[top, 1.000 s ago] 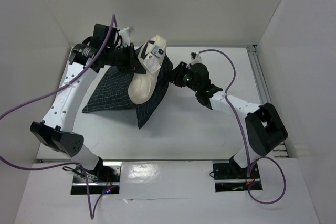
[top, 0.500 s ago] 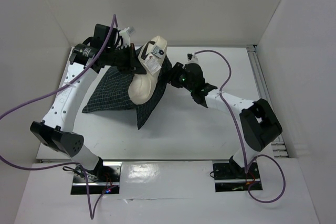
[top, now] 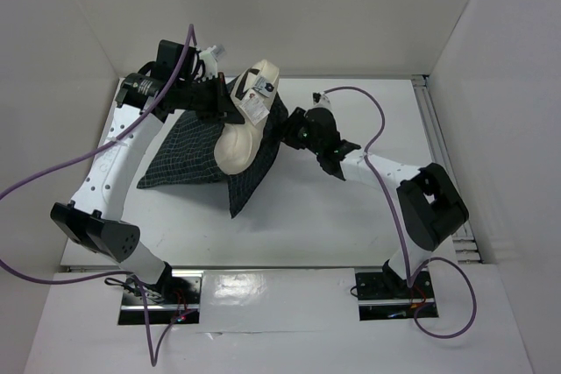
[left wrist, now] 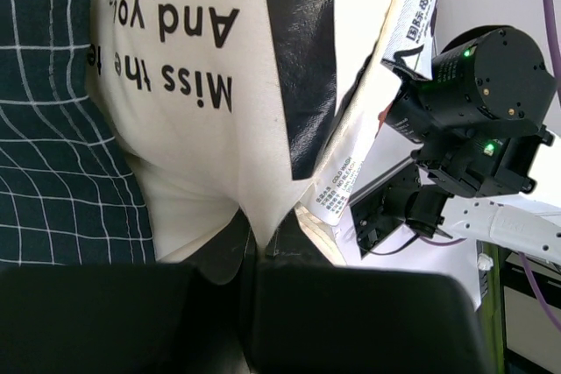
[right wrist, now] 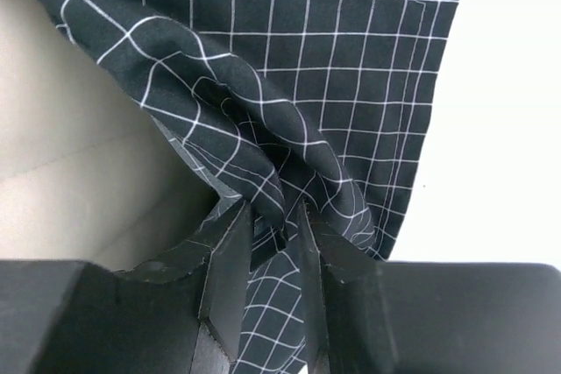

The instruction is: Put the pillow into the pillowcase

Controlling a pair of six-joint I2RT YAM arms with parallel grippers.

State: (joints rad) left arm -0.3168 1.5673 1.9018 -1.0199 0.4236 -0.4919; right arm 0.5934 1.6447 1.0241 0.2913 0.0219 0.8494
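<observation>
A white worktop [top: 307, 225] is seen from above, and a bare part of the worktop [right wrist: 500, 129] is also seen in the right wrist view. It is closed in by a plain white back wall [top: 333, 6], a left wall [top: 44, 85] and a right wall [top: 508, 85]. A silver metal rail [top: 432, 129] is laid along its right edge. A shiny white board [top: 280, 295] is set along the near edge.

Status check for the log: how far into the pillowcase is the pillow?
Done: no part of the pillow looks tucked into the pillowcase. In hand: left pincer pinches the pillow, right pincer is still part open at the pillowcase edge. Left: whole pillow still has to go in.
</observation>
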